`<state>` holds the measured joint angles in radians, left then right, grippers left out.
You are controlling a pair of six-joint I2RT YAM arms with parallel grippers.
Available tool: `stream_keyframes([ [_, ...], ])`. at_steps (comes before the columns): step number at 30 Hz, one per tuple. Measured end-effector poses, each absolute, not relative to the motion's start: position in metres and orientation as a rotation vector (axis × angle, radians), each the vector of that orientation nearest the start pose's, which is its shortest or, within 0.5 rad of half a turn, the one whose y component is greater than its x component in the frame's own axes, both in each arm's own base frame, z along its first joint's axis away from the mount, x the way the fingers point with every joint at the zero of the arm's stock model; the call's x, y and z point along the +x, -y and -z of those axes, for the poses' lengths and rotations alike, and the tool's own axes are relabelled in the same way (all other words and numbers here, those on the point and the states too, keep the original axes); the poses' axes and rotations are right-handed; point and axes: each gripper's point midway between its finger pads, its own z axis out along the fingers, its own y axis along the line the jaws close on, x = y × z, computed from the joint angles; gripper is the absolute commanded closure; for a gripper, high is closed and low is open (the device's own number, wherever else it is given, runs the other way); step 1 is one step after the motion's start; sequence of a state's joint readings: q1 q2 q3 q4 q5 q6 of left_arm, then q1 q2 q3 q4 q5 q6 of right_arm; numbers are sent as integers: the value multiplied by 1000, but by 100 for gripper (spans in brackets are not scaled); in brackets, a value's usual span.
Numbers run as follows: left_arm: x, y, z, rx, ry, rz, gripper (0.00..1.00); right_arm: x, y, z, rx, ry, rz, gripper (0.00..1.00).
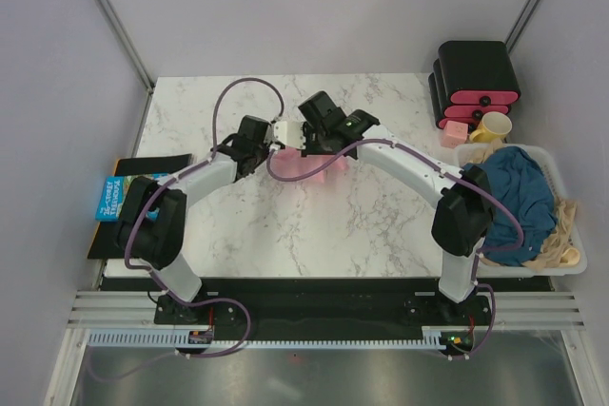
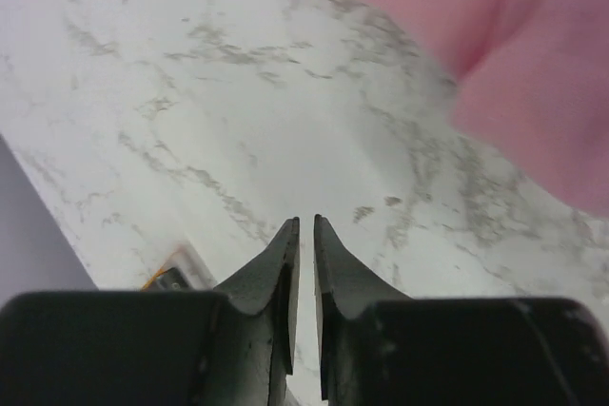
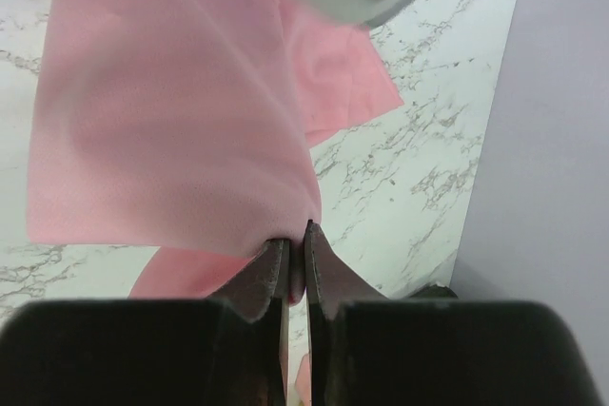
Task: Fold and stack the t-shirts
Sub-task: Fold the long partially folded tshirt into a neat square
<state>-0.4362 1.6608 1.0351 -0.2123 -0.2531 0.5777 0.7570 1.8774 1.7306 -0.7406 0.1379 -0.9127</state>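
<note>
Fingers [image 3: 274,268] of right gripper [image 3: 304,235] clamped on edge of light pink t-shirt [image 3: 171,140]; cloth hangs from pinch over marble table [image 3: 419,168], likely lifted to spread for folding. Left gripper [image 2: 306,225] fingers parted by slim gap, nothing between; pink shirt at its 1 o'clock, apart. Dark teal t-shirt [image 1: 521,192] heaped in white basket [image 1: 542,270] at table's 3 o'clock edge, not yet folded. Both arms reach forward, elbows bowed outward, wrists converging above table centre toward 12 o'clock; left gripper at 9 o'clock of right.
</note>
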Motion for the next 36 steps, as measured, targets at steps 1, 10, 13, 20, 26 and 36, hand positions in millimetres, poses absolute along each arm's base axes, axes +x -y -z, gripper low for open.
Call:
stream_keyframes([
  [1, 408, 108, -87, 1015, -2163, -391, 79, 391, -291, -183, -1784, -1699, 237, 100],
  [10, 456, 19, -113, 512, -2280, -552, 64, 387, -292, -180, -1797, -1703, 231, 100],
  [13, 453, -3, -107, 430, -2323, -580, 64, 386, -294, -179, -1801, -1702, 221, 100],
  [20, 446, 0, -101, 428, -2358, -568, 63, 363, -306, -157, -1911, -1676, 147, 100],
  [26, 446, 0, -101, 426, -2359, -565, 64, 323, -307, -120, -2106, -1664, 83, 100],
  [36, 446, -2, -101, 421, -2361, -566, 63, 342, -314, -117, -2112, -1659, 102, 100],
])
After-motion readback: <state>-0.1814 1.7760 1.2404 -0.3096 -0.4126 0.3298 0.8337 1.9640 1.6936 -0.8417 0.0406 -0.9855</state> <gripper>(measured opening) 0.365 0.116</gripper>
